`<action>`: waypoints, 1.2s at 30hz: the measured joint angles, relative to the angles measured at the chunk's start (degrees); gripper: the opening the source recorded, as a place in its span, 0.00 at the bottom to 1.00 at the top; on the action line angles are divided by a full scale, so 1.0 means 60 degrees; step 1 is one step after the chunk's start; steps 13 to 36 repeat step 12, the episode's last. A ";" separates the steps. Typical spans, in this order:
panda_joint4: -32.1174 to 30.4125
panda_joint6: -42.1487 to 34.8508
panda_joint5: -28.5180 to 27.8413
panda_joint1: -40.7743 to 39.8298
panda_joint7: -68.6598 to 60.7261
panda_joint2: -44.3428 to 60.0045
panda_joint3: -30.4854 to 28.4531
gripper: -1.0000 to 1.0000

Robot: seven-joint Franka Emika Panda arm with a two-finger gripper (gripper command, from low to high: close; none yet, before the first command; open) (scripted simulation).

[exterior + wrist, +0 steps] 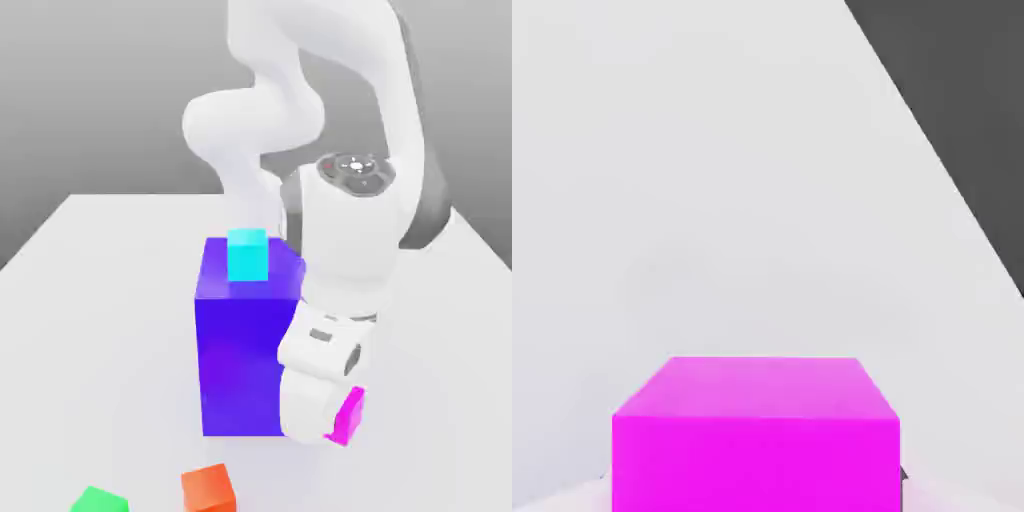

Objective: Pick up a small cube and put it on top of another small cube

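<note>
The gripper (345,420) is closed on the small pink cube (349,417) just beside the big blue block (245,350), so the pick is done, and the cube must yet go on another small cube, maybe the cyan cube (247,254) on top of that block

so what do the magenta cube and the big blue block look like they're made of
Magenta cube: flat, evenly coloured matte faces, no grain or glare; plastic-like, but as a simulator render the material stays open. Big blue-purple block: smooth, with a soft purple sheen on its front face, perhaps slightly glossy plastic.
</note>
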 joint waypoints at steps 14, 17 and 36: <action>0.2493 -0.0324 0.2128 -0.2309 0.1896 0.2550 -0.1059 1.00; 0.2493 -0.0324 0.2128 -0.2309 0.1896 0.2550 -0.1059 1.00; 0.2493 -0.0324 0.2128 -0.2309 0.1896 0.2550 -0.1059 1.00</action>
